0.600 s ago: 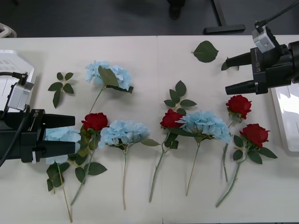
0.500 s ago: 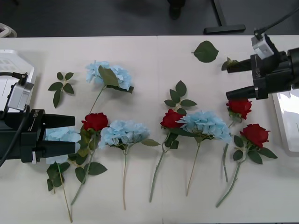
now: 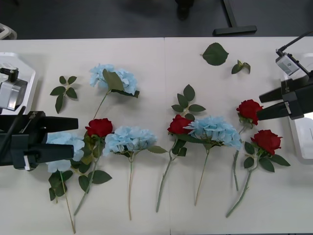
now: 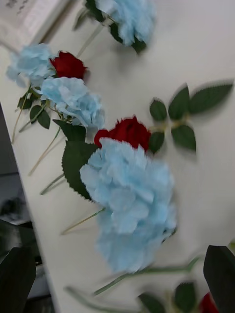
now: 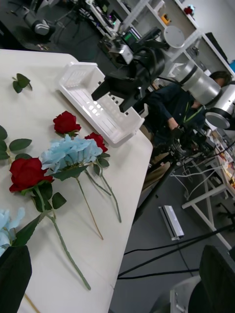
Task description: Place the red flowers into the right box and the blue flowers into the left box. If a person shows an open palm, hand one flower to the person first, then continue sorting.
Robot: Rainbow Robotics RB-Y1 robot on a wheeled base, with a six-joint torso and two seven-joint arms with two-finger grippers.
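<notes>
Several red flowers lie in a row on the white table: one rose (image 3: pixel 100 127) at the left, one (image 3: pixel 179 125) in the middle, two (image 3: pixel 250 110) (image 3: pixel 267 141) at the right. Blue flowers lie among them (image 3: pixel 113 77) (image 3: pixel 129 139) (image 3: pixel 215 129). My left gripper (image 3: pixel 68 137) hovers open over the leftmost blue flower (image 3: pixel 61 147). My right gripper (image 3: pixel 263 105) is open, just right of the rightmost roses, holding nothing. The right box (image 3: pixel 298 129) sits at the right edge, the left box (image 3: pixel 22 68) at the left edge. In the right wrist view a blue flower (image 4: pixel 129 205) and a rose (image 4: pixel 125 132) lie ahead.
Loose green leaf sprigs lie at the far left (image 3: pixel 64 90), centre (image 3: pixel 188 102) and far right (image 3: pixel 215 54), with a small one (image 3: pixel 240 67) beside it. In the left wrist view the right box (image 5: pixel 98 105) shows slotted walls, beyond the roses.
My right gripper has drawn back to the right and nearer, from beside the far loose leaves to next to the rightmost roses. The left gripper stays open over the same blue flower.
</notes>
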